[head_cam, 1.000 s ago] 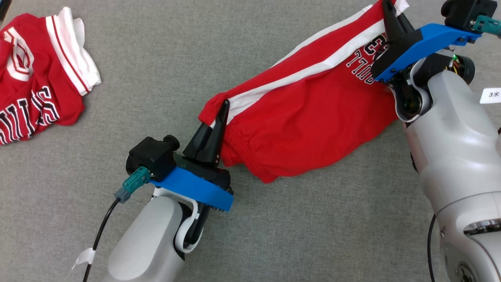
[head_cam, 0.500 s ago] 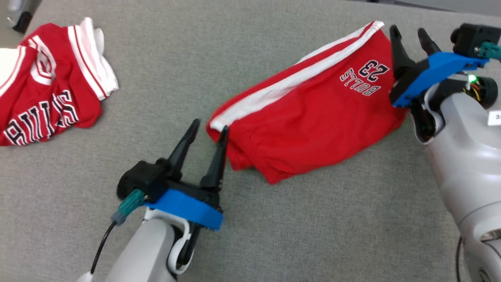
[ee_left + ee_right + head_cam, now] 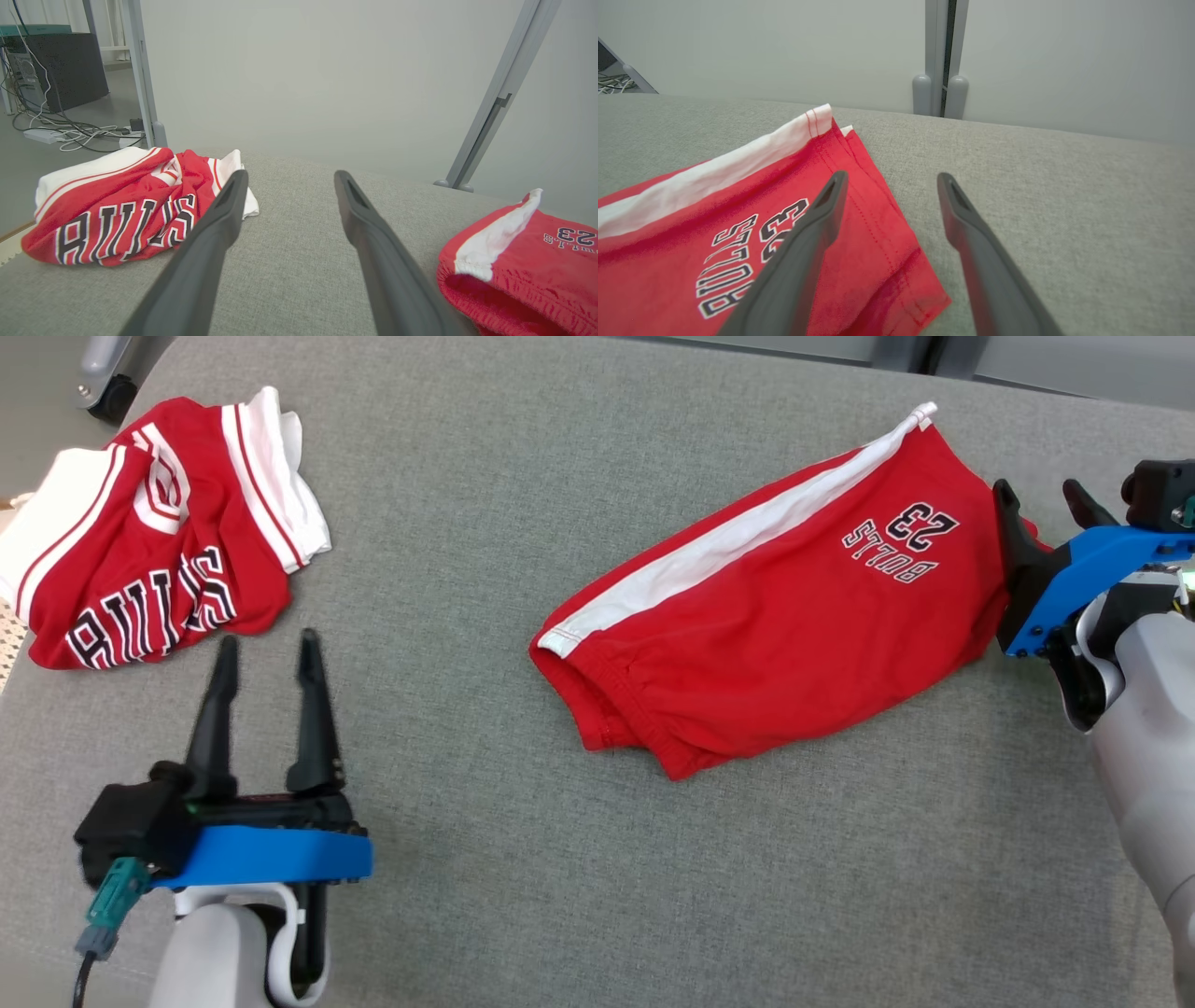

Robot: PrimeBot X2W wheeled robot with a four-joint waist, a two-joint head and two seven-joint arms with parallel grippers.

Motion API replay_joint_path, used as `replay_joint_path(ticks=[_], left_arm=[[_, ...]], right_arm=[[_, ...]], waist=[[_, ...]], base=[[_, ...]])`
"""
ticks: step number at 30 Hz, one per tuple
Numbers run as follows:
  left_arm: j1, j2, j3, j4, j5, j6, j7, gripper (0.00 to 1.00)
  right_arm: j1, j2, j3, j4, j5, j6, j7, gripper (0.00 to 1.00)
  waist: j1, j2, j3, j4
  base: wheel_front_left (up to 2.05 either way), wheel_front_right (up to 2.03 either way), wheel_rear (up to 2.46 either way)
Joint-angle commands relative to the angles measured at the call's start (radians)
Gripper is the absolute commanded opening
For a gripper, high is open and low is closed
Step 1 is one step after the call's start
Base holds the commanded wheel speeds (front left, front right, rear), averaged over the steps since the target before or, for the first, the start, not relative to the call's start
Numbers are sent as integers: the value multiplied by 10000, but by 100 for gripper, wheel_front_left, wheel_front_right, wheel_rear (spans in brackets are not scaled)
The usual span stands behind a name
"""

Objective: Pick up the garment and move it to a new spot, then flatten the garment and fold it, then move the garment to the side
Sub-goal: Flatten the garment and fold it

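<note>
Table (image 3: 579, 896) covered in grey fabric, with red shorts (image 3: 775, 625) lying free on it.
The shorts have a white stripe down one side and "BULLS 23" printed near the hem. They lie flat right of centre, with the gathered waistband pointing towards the left arm. A crumpled red-and-white jersey (image 3: 159, 569) sits at the far left corner, well apart from the shorts. The left end effector (image 3: 266, 637) is near the jersey, fingers spread wide with nothing between them. The right end effector (image 3: 1036, 485) is just beside the hem end of the shorts, equally wide and gripping nothing. In the right wrist view one finger (image 3: 803, 247) crosses in front of the red cloth.
</note>
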Motion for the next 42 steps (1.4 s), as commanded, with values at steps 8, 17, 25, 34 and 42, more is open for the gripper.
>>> replay_joint_path(ticks=[8,17,25,34,42], left_arm=[[371,-237,1143,-345,589,8,-25,100],[366,-228,853,-90,288,181,-25,100],[477,-230,997,-24,708,251,-25,100],[896,-227,1166,-12,1248,338,-25,100],[1408,-227,1323,-181,1463,401,-25,100]], right_arm=[[214,-92,224,247,-58,5,533,100],[414,116,348,393,-129,5,1066,0],[609,447,238,212,371,3,267,0],[2291,445,183,-965,1753,3,-476,0],[4431,-314,-357,-2482,3060,3,-629,0]], waist=[[1,0,156,70],[1,0,257,129],[1,0,-101,-354],[1,0,-920,-1249],[1,0,-1300,-2132]], base=[[0,0,0],[0,0,0],[0,0,0],[0,0,0],[0,0,0]])
